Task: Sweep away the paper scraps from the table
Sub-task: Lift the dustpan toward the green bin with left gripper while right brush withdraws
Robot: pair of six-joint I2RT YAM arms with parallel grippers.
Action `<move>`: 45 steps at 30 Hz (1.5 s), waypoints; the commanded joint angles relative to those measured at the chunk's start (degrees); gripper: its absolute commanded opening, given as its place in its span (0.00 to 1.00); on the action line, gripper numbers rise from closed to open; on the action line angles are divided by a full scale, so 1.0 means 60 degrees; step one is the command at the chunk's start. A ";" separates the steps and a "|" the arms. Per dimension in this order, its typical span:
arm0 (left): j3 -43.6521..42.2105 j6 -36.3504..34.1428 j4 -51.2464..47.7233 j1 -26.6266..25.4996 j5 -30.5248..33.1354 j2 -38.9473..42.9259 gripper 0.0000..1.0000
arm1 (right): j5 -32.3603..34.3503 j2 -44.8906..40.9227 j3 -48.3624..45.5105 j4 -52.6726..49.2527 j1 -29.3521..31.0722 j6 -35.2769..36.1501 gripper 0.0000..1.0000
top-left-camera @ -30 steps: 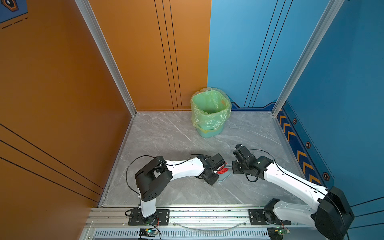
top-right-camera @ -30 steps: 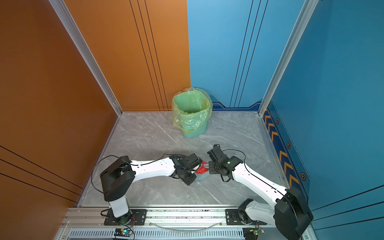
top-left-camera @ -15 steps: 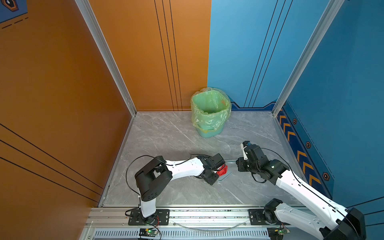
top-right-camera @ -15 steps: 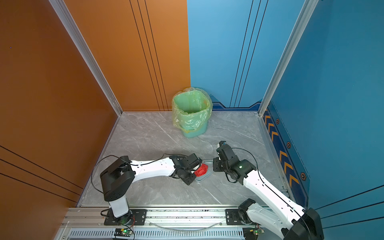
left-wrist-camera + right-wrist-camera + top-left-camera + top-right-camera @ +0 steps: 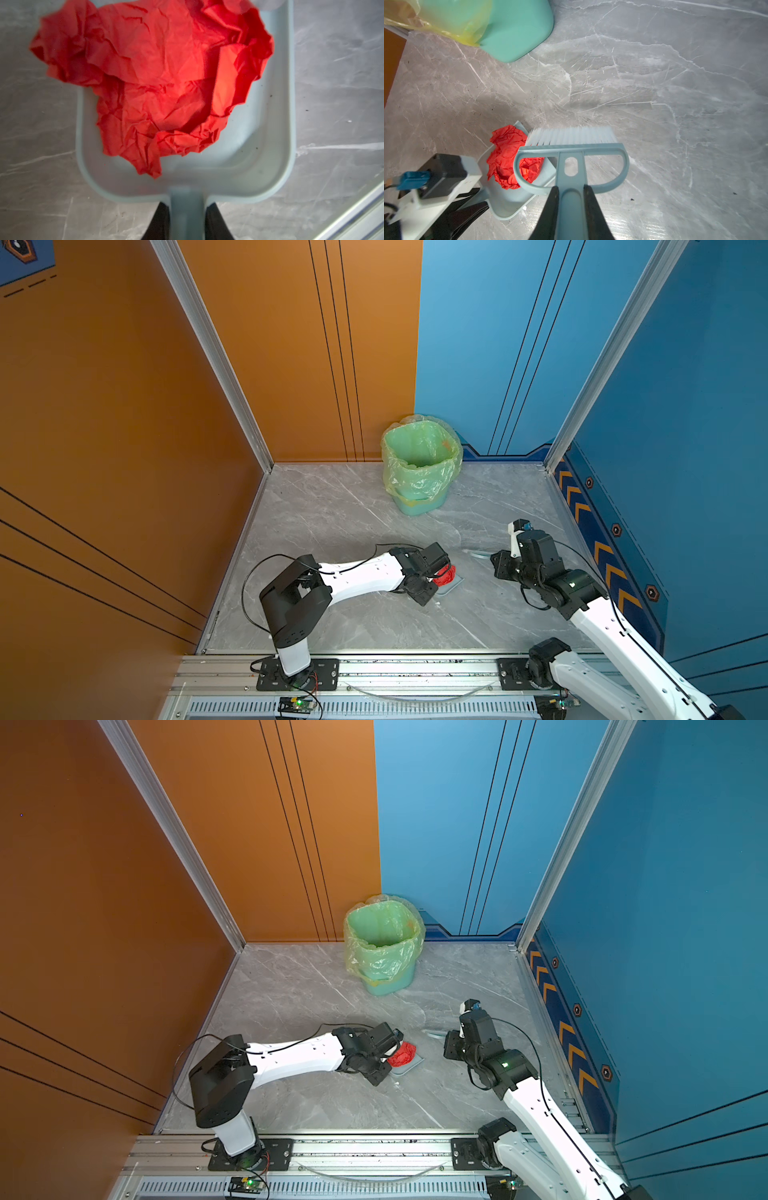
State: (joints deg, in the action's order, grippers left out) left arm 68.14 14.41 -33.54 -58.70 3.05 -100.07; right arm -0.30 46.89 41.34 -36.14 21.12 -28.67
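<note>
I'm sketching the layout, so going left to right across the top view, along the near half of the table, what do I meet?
Left end effector → red paper wad, lying in the dustpan → brush → right end effector. The bin overlaps the wad sideways, so it is left out.

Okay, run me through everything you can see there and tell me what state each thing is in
Red paper wad: crumpled, lying in the dustpan, one side spilling over its wall.
Dustpan: just lifted a little off the table, held by its handle.
Left tool: shut on the dustpan handle.
Brush: held by its handle, apart from the dustpan.
Right tool: shut on the brush handle.
Bin: upright, open, lined with a green bag.
Table: no loose scraps visible.
</note>
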 commanded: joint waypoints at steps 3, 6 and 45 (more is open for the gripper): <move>0.0556 -0.0231 -0.0857 -0.0099 0.0446 0.0754 0.00 | -0.0200 -0.0371 -0.0320 -0.0363 -0.0550 -0.0203 0.00; 0.0749 -0.0339 -0.1135 -0.0101 0.0561 0.0960 0.00 | -0.0257 -0.0425 -0.0426 -0.0350 -0.0777 -0.0203 0.00; 0.5872 -0.2510 -0.4323 0.0817 0.1953 0.1979 0.00 | -0.0941 -0.0213 -0.0969 0.0259 -0.1207 -0.0276 0.00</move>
State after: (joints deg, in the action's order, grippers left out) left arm 100.14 0.89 -57.32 -55.05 15.81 -88.20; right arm -5.13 46.02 36.03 -35.42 14.17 -29.45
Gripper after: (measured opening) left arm 0.228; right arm 0.192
